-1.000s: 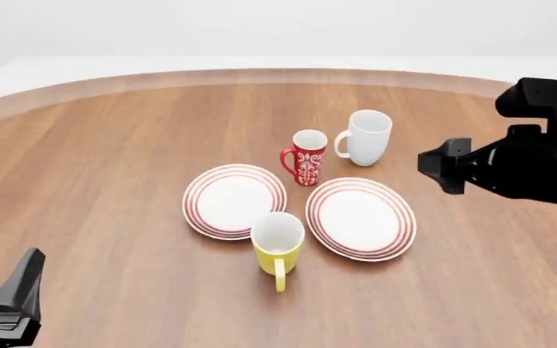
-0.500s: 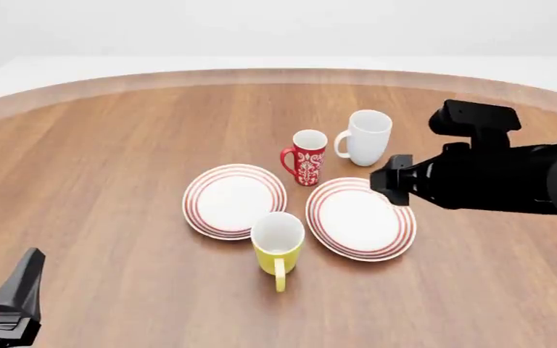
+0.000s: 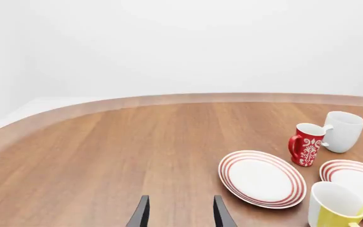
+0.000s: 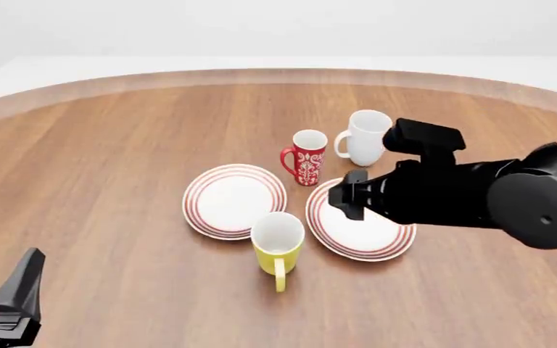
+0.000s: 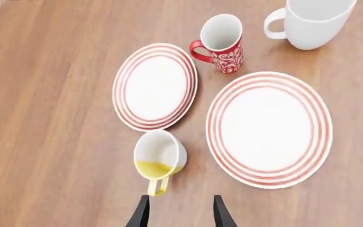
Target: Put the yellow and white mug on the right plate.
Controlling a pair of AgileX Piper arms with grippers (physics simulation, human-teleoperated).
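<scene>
The yellow and white mug stands upright on the table between the two plates, its handle toward the near edge; it also shows in the right wrist view and the left wrist view. The right plate lies just right of it, empty and partly covered by my right arm; it also shows in the right wrist view. My right gripper hovers open and empty over that plate's left part, fingers apart in its wrist view. My left gripper is open and empty at the near left corner.
The left look-alike plate lies empty left of the yellow mug. A red patterned mug and a taller plain white mug stand behind the plates. The table's curved far edge runs along the back.
My right arm has swept leftward from the table's right side and now hangs over the right plate. The mugs, the plates and the left arm have not moved.
</scene>
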